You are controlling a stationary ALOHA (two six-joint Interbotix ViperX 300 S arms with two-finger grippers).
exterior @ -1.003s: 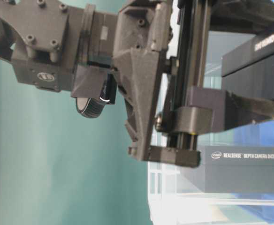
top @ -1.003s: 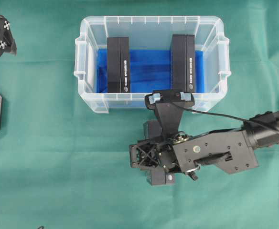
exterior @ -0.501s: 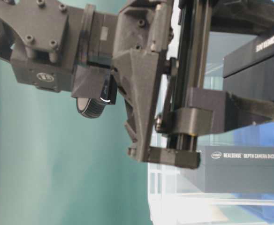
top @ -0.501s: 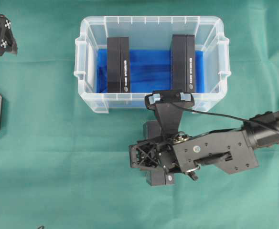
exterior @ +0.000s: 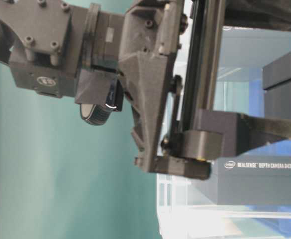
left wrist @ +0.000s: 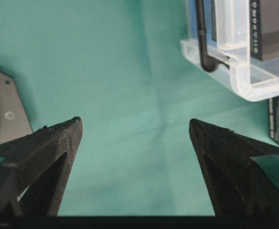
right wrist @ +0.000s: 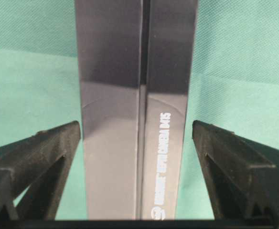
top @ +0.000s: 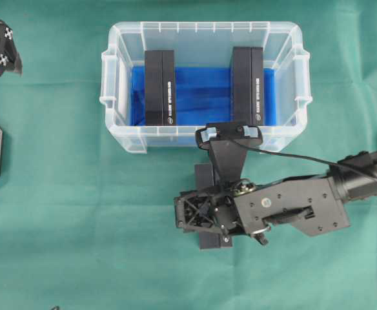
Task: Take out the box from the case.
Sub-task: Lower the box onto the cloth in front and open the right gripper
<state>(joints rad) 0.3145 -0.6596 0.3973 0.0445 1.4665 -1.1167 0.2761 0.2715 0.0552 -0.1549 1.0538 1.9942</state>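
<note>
Green cloth covers counter [top: 59, 213]. Case [top: 201, 135], clear plastic with blue floor, sits just beyond right jaws; two black boxes stand on edge inside, left box [top: 159, 88] and right box [top: 248, 85], well apart. Third box [right wrist: 135, 109] lies on cloth outside case, between right jaws [right wrist: 137, 143], which stand wide with green gap on both sides, not touching it. Left jaws [left wrist: 134, 131] wide, nothing between them, well apart from case, whose corner shows ahead to their right.
</note>
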